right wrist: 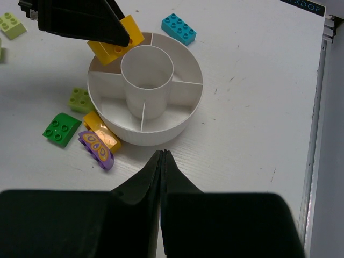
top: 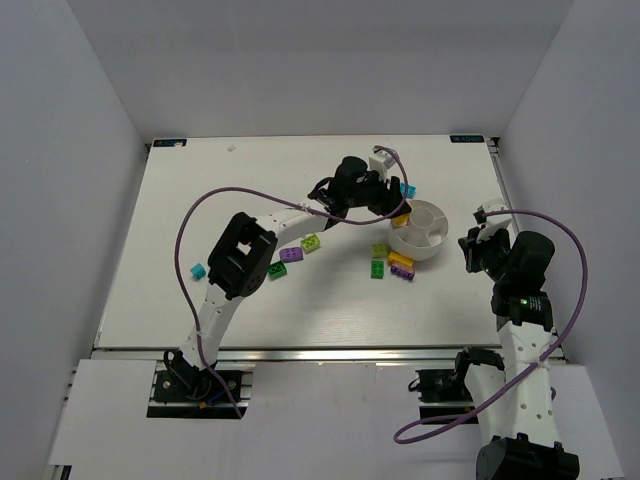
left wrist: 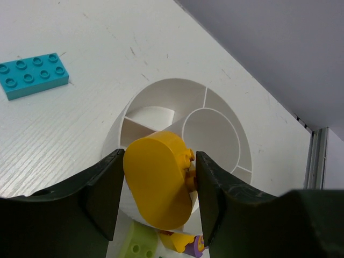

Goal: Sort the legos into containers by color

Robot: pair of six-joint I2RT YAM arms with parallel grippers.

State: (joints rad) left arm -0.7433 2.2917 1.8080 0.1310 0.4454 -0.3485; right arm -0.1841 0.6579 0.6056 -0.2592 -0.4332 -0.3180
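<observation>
My left gripper [top: 393, 208] is shut on an orange brick [left wrist: 158, 183], held over the left rim of the round white divided bowl [top: 432, 247]. The brick also shows in the right wrist view [right wrist: 115, 45], above the rim [right wrist: 188, 115]. No brick shows inside the compartments. An orange brick [right wrist: 102, 131], a purple one [right wrist: 97, 150], a green one [right wrist: 62, 129] and a lime one [right wrist: 80, 99] lie against the bowl's near-left side. A cyan brick [right wrist: 178, 28] lies behind the bowl. My right gripper [right wrist: 163, 156] is shut and empty, just right of the bowl.
Further left on the table lie a lime brick [top: 311, 243], a purple brick [top: 291, 254], a green brick [top: 277, 269] and a cyan brick [top: 197, 271]. The left arm and its purple cable [top: 250, 195] arch over them. White walls enclose the table.
</observation>
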